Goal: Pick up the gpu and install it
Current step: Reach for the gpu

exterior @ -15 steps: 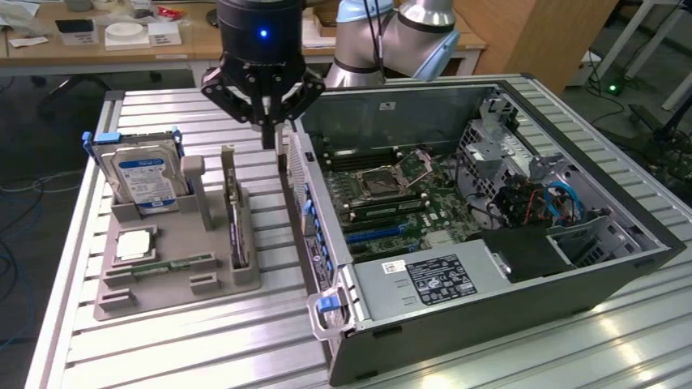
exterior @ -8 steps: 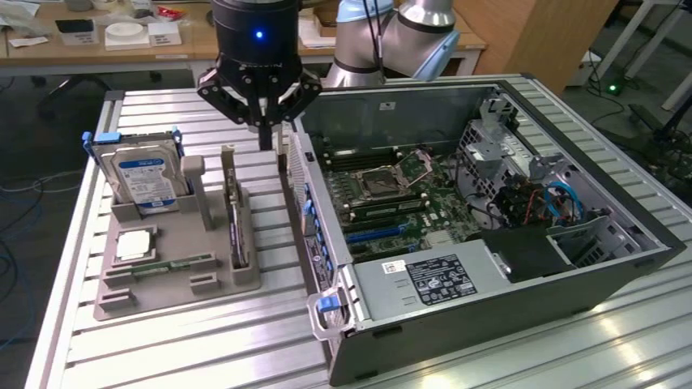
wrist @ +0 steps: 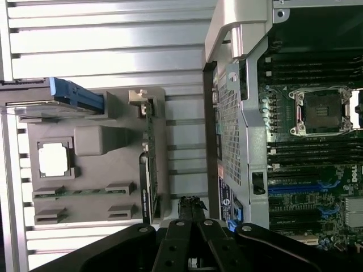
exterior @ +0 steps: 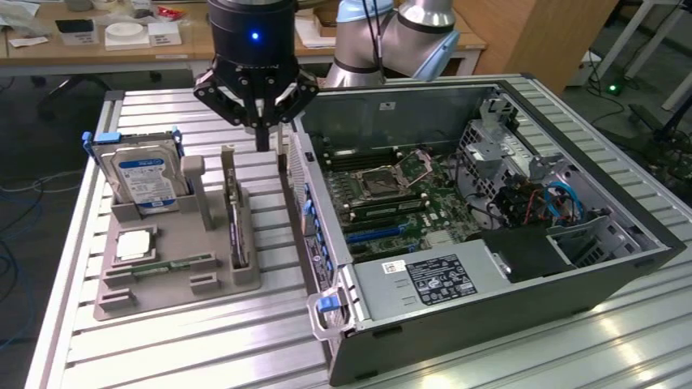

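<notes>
The gpu stands on edge in a slot of the grey holder, a thin dark card with a pale bracket at its far end. In the wrist view the gpu shows as a narrow strip along the holder's edge. My gripper hangs above the table, over the gap between the holder and the open computer case, just beyond the card's far end. The fingers are pressed together, shut on nothing.
The holder also carries a silver hard drive with a blue-white label, a square processor chip and a narrow green memory stick. The case lies open with its motherboard exposed. Everything rests on a ribbed aluminium table.
</notes>
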Motion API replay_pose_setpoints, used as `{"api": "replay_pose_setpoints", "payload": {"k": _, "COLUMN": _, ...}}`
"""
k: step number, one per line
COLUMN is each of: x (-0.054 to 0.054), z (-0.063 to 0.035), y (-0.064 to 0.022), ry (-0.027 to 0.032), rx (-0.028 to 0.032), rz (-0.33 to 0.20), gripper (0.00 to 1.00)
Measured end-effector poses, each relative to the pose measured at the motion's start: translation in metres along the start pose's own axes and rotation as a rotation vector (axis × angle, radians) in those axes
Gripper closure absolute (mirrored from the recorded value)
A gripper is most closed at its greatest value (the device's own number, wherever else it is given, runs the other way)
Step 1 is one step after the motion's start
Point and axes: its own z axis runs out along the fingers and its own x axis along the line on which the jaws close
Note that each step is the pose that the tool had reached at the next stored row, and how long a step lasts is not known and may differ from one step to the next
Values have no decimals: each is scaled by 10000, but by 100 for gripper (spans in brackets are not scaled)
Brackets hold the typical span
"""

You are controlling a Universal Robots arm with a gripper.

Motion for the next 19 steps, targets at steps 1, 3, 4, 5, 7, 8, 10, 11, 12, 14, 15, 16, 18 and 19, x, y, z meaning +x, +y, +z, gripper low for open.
{"api": "replay_pose_setpoints", "payload": {"k": 1, "x": 5, "z": 1, "y": -2, "ry": 0, "rx": 0, "rz": 0, "gripper": 89}}
{"api": "replay_pose_setpoints", "payload": {"k": 3, "x": 15, "z": 2, "y": -6, "ry": 2, "rx": 0, "rz": 0, "gripper": 89}}
{"api": "replay_pose_setpoints", "payload": {"k": 4, "x": 20, "z": 3, "y": -8, "ry": 2, "rx": 1, "rz": 0, "gripper": 89}}
{"api": "replay_pose_setpoints", "payload": {"k": 5, "x": 25, "z": 4, "y": -10, "ry": 3, "rx": 1, "rz": -1, "gripper": 89}}
{"api": "replay_pose_setpoints", "payload": {"k": 7, "x": 36, "z": 6, "y": -14, "ry": 4, "rx": 0, "rz": 0, "gripper": 89}}
{"api": "replay_pose_setpoints", "payload": {"k": 8, "x": 41, "z": 6, "y": -16, "ry": 5, "rx": 1, "rz": -1, "gripper": 89}}
{"api": "replay_pose_setpoints", "payload": {"k": 10, "x": 52, "z": 8, "y": -20, "ry": 6, "rx": 1, "rz": 0, "gripper": 89}}
{"api": "replay_pose_setpoints", "payload": {"k": 11, "x": 58, "z": 9, "y": -22, "ry": 7, "rx": 0, "rz": 0, "gripper": 89}}
{"api": "replay_pose_setpoints", "payload": {"k": 12, "x": 62, "z": 10, "y": -24, "ry": 7, "rx": 1, "rz": 0, "gripper": 89}}
{"api": "replay_pose_setpoints", "payload": {"k": 14, "x": 72, "z": 11, "y": -28, "ry": 9, "rx": 1, "rz": -1, "gripper": 89}}
{"api": "replay_pose_setpoints", "payload": {"k": 15, "x": 77, "z": 12, "y": -31, "ry": 9, "rx": 1, "rz": 0, "gripper": 89}}
{"api": "replay_pose_setpoints", "payload": {"k": 16, "x": 82, "z": 13, "y": -33, "ry": 10, "rx": 1, "rz": 0, "gripper": 89}}
{"api": "replay_pose_setpoints", "payload": {"k": 18, "x": 91, "z": 14, "y": -37, "ry": 12, "rx": 1, "rz": 0, "gripper": 89}}
{"api": "replay_pose_setpoints", "payload": {"k": 19, "x": 95, "z": 15, "y": -39, "ry": 13, "rx": 1, "rz": 0, "gripper": 89}}
